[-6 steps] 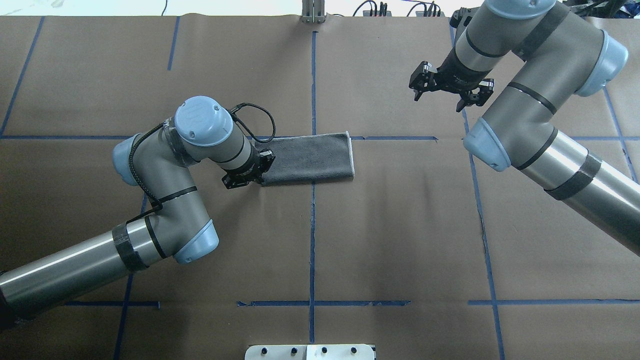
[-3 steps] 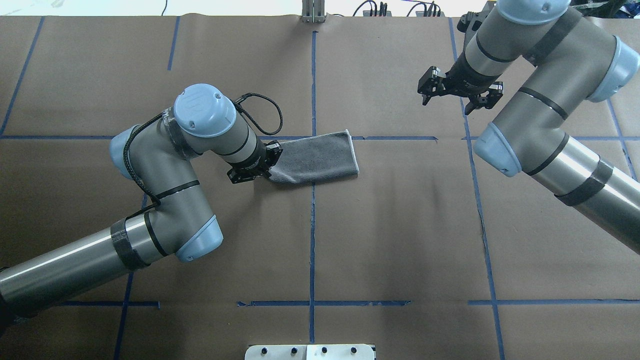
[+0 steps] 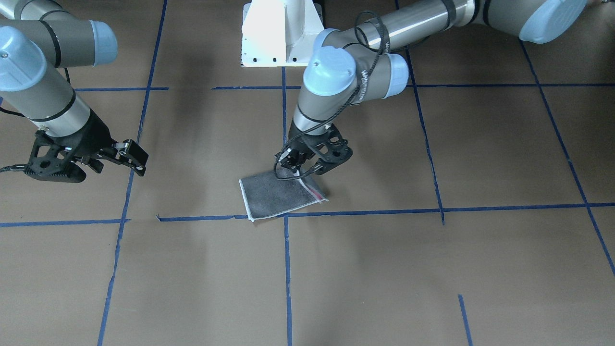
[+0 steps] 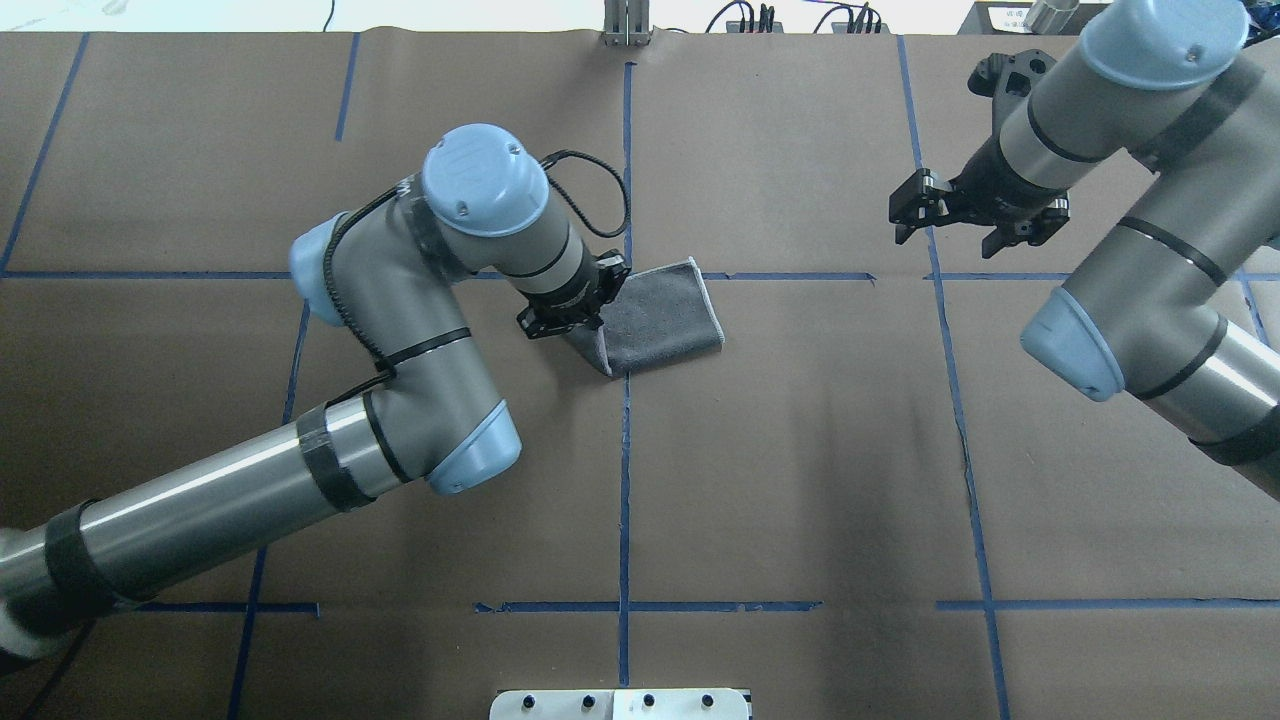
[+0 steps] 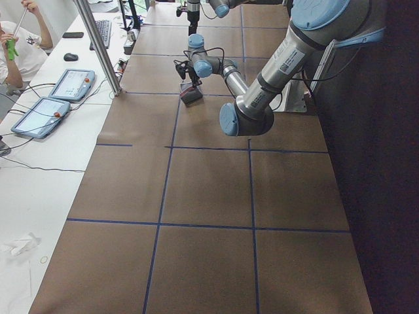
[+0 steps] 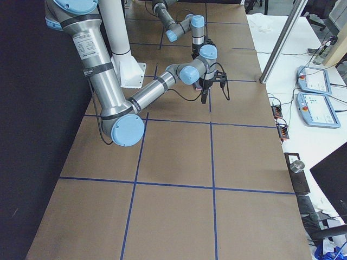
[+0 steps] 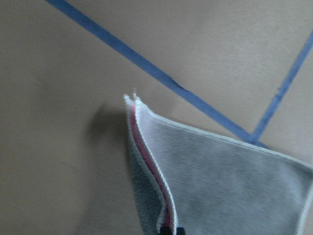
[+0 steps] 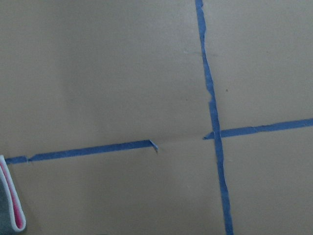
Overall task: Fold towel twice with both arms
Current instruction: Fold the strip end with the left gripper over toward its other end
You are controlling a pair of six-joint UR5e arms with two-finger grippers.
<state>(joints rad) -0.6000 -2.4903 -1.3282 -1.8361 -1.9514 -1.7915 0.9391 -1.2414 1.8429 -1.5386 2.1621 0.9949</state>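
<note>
The towel (image 4: 665,318) lies near the table's middle, dark grey face up, with a pale border. My left gripper (image 4: 578,308) is shut on the towel's left end and holds it lifted and doubled over toward the right. In the front-facing view the left gripper (image 3: 299,167) stands over the towel (image 3: 274,196), and a pink strip shows at the edge. The left wrist view shows the layered towel edge (image 7: 220,181) with pink between the layers. My right gripper (image 4: 958,232) is open and empty, hovering far to the right of the towel. The towel's corner (image 8: 10,205) shows in the right wrist view.
Brown paper covers the table (image 4: 800,470), marked with blue tape lines (image 4: 624,480). The white pedestal base (image 3: 281,33) stands at the robot's side. Operators' tablets (image 5: 49,111) lie on a side desk beyond the table's far edge.
My left gripper has lifted the towel's left end and carried it rightward, so the towel looks shorter. My right arm has drawn back to the right, still open.
</note>
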